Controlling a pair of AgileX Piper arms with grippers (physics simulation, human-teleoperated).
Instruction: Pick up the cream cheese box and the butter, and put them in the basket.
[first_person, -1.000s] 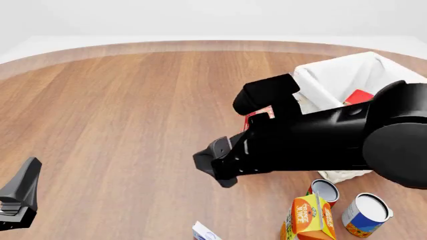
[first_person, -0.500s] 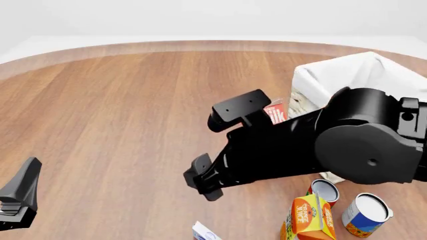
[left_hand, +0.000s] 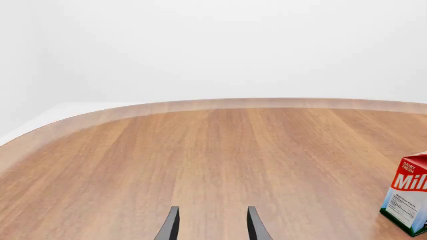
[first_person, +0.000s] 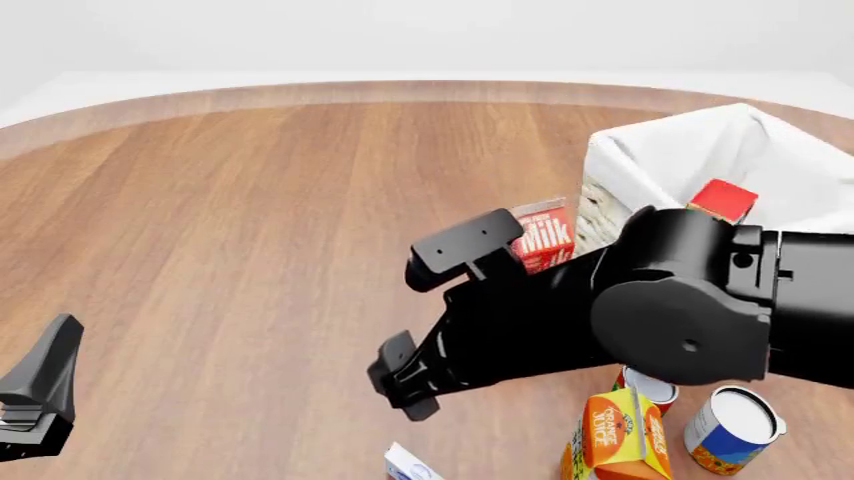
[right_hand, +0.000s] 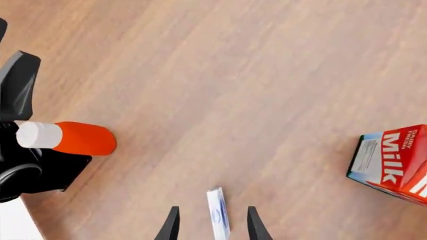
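From left: the left gripper, fingers spread and empty, the cream cheese box at the table's near edge, the right gripper (fingers parted) above it, and the butter in the basket.

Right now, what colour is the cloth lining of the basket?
White. The basket lining shows best in the front view, folded over the rim.

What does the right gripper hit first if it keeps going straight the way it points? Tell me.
Most likely the cream cheese box: in the right wrist view it lies on the table in line with the open right gripper, partly between the fingertips. Depth is unclear, so bare wood could come first.
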